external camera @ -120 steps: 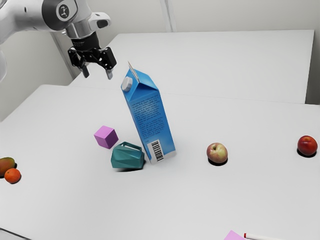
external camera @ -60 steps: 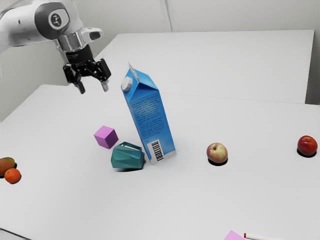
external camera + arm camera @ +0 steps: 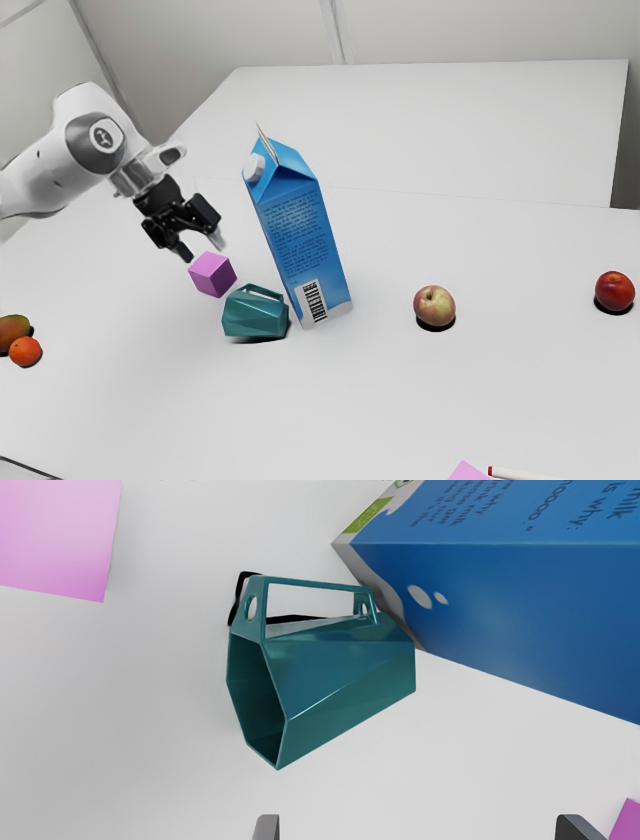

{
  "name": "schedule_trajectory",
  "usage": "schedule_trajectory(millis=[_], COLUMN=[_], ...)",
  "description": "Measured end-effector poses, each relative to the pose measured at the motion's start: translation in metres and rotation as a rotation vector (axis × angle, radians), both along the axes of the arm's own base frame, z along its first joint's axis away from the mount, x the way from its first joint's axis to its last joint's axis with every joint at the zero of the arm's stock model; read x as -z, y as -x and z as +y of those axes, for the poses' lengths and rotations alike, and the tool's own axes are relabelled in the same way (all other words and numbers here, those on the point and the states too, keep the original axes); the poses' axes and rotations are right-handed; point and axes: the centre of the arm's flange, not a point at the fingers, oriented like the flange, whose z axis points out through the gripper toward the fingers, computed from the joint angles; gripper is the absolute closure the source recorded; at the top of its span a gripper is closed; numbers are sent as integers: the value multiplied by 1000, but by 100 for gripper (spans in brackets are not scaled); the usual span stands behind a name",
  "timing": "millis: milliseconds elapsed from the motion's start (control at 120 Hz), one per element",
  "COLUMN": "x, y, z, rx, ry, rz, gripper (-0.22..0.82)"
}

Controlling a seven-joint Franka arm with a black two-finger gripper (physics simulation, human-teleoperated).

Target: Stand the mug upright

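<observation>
Teal, faceted and lying on its side: that's your mug [image 3: 340,680] on the worktop [image 3: 360,400], mouth facing away from the standing blue milk carton [image 3: 300,245], base close beside it. Your tool [image 3: 203,248] hangs above, released, nothing between its spread fingers; the mug lies lower, toward the exterior view's right. Here's the crux: its long axis runs nearly along the line joining your fingertips, handle [image 3: 317,583] on the far side from them, so gripping across the body probably wants a quarter turn. Now count: one mug, one carton, one purple cube [image 3: 212,275], one mango [image 3: 12,330], one orange [image 3: 25,352], one mottled apple [image 3: 434,306], one red fruit [image 3: 614,290], one white marker [image 3: 525,474], one cut-off pink piece [image 3: 466,472].
</observation>
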Motion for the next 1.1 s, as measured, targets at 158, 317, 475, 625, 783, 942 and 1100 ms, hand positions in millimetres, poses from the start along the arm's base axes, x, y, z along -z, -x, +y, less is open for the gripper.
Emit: schedule_trajectory(millis=[158,317,475,625,783,942,1100], x=[36,64,91,110,136,148,162], y=[11,18,20,19,11,10,13], z=[-1,19,42,50,34,33,33], rx=[8,-17,-36,-28,-1,9,13], ry=[88,154,196,229,295,329,379], rz=[-55,-95,-109,-116,-117,-131,-130], gripper=[0,0,0,0,0,0,0])
